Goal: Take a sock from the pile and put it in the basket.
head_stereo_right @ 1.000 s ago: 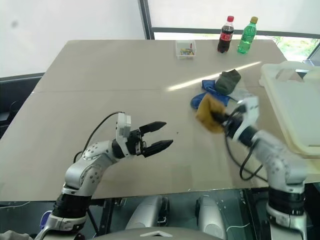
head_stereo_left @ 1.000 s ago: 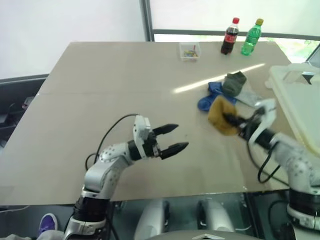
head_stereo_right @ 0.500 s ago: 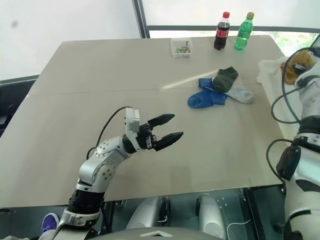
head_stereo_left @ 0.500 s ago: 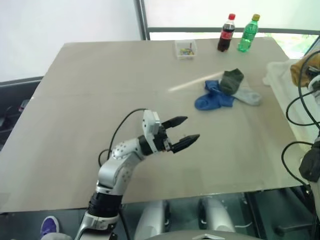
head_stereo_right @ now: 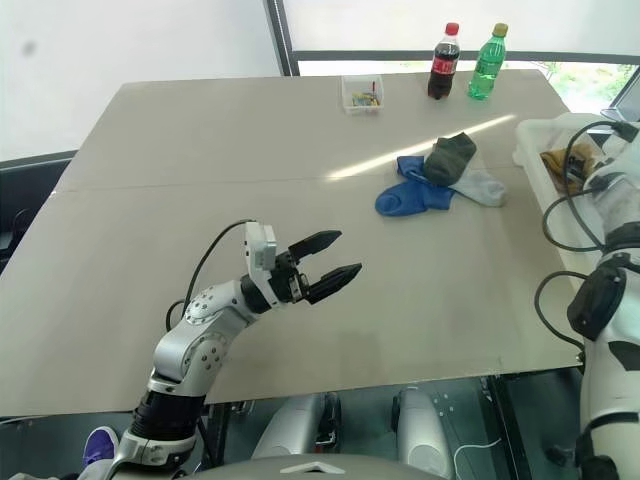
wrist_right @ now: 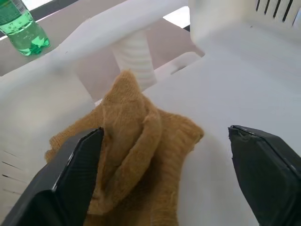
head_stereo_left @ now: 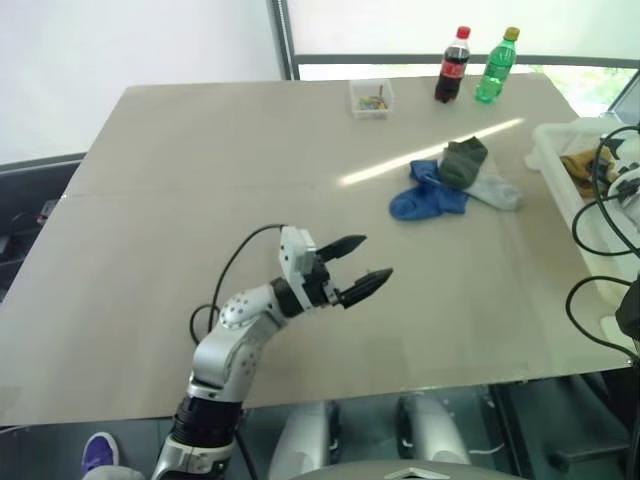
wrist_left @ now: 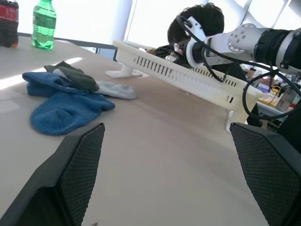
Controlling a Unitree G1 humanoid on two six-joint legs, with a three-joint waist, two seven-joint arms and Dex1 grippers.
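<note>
Mustard sock (wrist_right: 131,174) lying loose inside the basket (wrist_right: 235,141), right gripper (wrist_right: 164,183) spread wide over it, probably just dropping it. Left gripper (head_stereo_left: 362,269) open, empty, well off from the basket.

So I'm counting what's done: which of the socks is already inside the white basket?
The mustard-yellow sock: it lies crumpled on the floor of the cream-white plastic basket, while the bright blue sock, dark olive sock and light grey sock lie on the table.
</note>
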